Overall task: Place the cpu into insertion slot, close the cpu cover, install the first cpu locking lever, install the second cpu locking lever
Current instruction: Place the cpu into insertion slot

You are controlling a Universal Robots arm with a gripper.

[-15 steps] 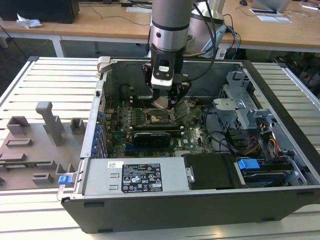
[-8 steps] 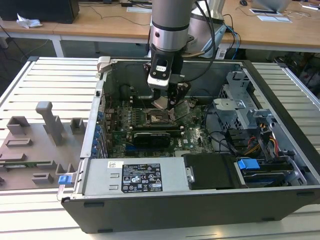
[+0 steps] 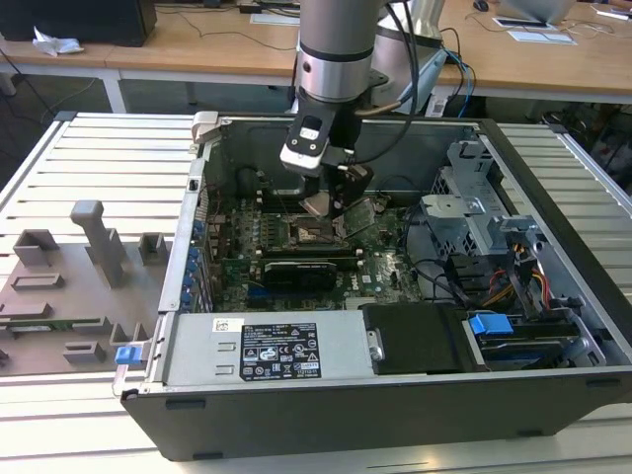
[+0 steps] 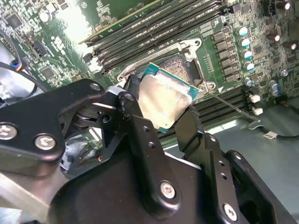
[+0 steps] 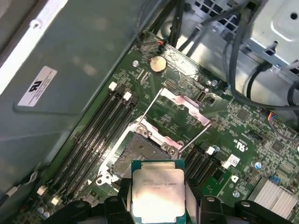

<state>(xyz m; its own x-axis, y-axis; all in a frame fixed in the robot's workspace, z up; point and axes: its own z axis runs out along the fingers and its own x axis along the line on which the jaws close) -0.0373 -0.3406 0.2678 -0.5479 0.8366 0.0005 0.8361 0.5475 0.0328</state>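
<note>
While pinched by its edges between the black gripper's (image 4: 160,107) fingers (image 4: 138,121), the flat silvery square cpu (image 5: 156,193) (stiff, light, likely fragile) is held.

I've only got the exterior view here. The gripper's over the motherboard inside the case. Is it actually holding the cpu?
Observer: Yes. In both wrist views the gripper pinches the cpu by two opposite edges, with its silvery top showing.
Operator: Is the insertion slot open?
Observer: Yes. In the first wrist view the insertion slot lies bare, and the cpu cover is flipped open off it.
Operator: Is the chip seated?
Observer: No. The first wrist view shows it clear of the socket, roughly over it rather than in it.
</note>
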